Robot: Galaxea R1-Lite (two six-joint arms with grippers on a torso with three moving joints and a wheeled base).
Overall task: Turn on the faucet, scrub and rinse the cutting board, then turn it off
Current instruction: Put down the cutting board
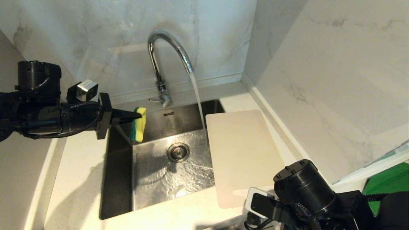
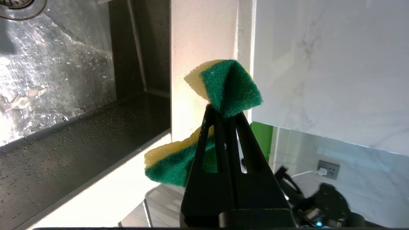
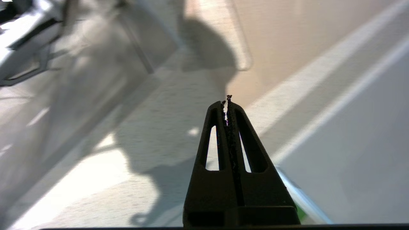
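The chrome gooseneck faucet (image 1: 158, 60) stands behind the sink, and a stream of water (image 1: 198, 102) runs from its spout into the basin. Right of the sink the cream cutting board (image 1: 241, 153) lies flat on the counter, its left edge over the basin; it shows as a beige sheet (image 3: 278, 41) in the right wrist view. My left gripper (image 1: 135, 116) hovers over the sink's back left corner, shut on a yellow and green sponge (image 1: 139, 124) (image 2: 230, 86). My right gripper (image 3: 226, 102) is shut and empty, low over the counter near the board's front end.
The steel sink (image 1: 118, 179) has a wet floor and a round drain (image 1: 178, 152). The faucet's small lever (image 1: 155, 100) points left. Marble walls close in at the back and right. A bright green board (image 1: 389, 182) lies beyond the right wall edge.
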